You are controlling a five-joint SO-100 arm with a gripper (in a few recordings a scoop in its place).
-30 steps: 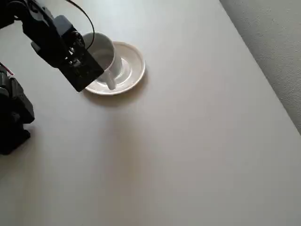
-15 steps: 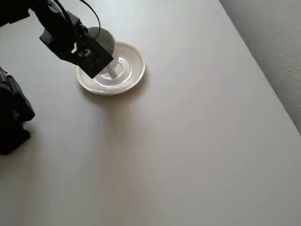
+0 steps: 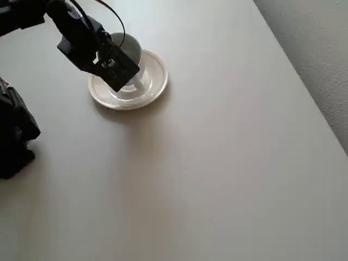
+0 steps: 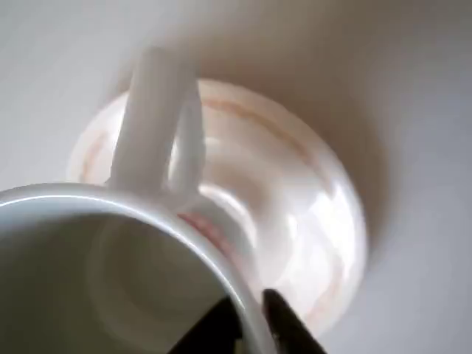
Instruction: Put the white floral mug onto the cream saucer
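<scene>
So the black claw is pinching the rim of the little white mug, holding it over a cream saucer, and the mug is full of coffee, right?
Not quite: the white floral mug is empty, as the wrist view shows its bare bottom. The rest holds: the gripper pinches its rim over the cream saucer.

The tool (image 3: 126, 69) has carried the white floral mug (image 3: 128, 50) farther over the cream saucer (image 3: 154, 81).

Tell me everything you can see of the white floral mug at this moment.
The white floral mug looks like glossy white ceramic, empty, with a loop handle and a faint reddish line under the rim. It is over the cream saucer, opening up. The hand pinches its rim wall. Whether its base touches the saucer cannot be told.
</scene>
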